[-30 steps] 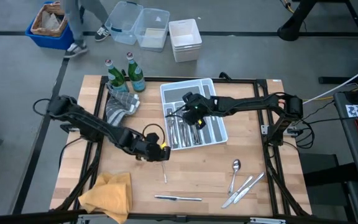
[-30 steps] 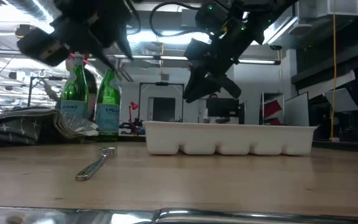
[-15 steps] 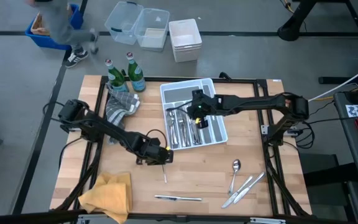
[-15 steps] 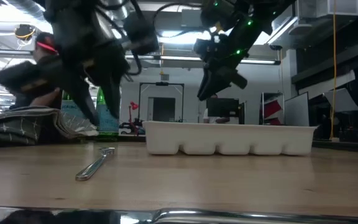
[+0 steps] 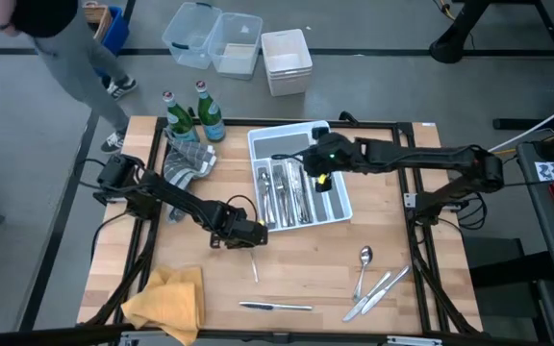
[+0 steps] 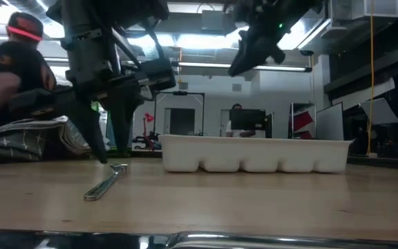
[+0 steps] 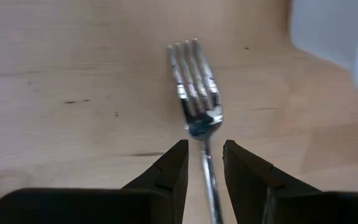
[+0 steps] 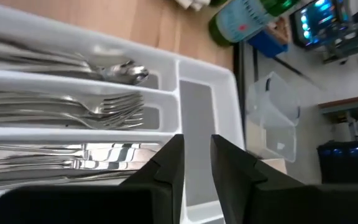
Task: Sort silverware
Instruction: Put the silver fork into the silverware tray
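Hovering my left pincer [image 7: 202, 163] low over a fork [image 7: 196, 93] on the bench [image 5: 306, 255], fingers slightly apart astride its neck, not gripping; my right pincer [image 8: 195, 155] hangs over the tray [image 5: 339, 207], narrowly parted, empty.

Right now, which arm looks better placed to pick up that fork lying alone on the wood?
The left. Its end effector hangs right over the fork, open fingers either side of the handle. The right end effector is up over the white tray, away from that fork.
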`<state>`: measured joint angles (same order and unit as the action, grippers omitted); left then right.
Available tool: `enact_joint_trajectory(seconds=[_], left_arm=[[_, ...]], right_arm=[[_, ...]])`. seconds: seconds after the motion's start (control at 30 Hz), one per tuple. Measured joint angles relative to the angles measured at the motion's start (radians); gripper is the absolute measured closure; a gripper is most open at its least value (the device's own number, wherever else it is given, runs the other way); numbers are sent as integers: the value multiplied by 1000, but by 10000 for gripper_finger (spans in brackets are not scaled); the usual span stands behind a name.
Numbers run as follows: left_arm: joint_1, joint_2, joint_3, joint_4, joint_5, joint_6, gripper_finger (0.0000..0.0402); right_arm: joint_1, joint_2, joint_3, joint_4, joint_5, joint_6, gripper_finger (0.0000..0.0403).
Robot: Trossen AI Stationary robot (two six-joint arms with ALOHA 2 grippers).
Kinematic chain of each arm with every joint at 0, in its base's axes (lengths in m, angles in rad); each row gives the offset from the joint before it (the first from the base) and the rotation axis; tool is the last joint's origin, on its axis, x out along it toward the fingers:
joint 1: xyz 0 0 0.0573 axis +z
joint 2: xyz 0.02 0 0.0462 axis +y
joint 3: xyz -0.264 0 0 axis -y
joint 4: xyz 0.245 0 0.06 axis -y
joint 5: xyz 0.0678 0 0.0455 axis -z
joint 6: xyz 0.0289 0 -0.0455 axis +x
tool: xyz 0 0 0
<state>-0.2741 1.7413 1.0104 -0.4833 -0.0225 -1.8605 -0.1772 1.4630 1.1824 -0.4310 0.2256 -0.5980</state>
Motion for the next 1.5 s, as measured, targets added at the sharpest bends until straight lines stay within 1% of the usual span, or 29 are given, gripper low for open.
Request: enact_joint_trajectory(seconds=[0.17,0.33,0.53,0.67,1.2,1.3,1.5], left_arm=[[-7,20,0,19,16,-22,314],[-5,42,0,25,-4,-18,314],[0,80,4,44,-8,-18,314],[4,82,3,47,-35,-19,314],[42,84,2,58,-43,-53,314],[42,84,1,56,-49,-58,328],[43,85,1,49,-60,-69,390]], right_arm=[[0,-62,1,7,0,-4,322],[0,-95,1,10,-2,-8,322],[0,-99,1,11,-4,-8,322],[0,-99,1,10,-7,-8,322],[0,-99,1,10,-8,-6,322],[0,-99,1,10,-8,-6,322],[0,-99,1,10,-9,-5,322]])
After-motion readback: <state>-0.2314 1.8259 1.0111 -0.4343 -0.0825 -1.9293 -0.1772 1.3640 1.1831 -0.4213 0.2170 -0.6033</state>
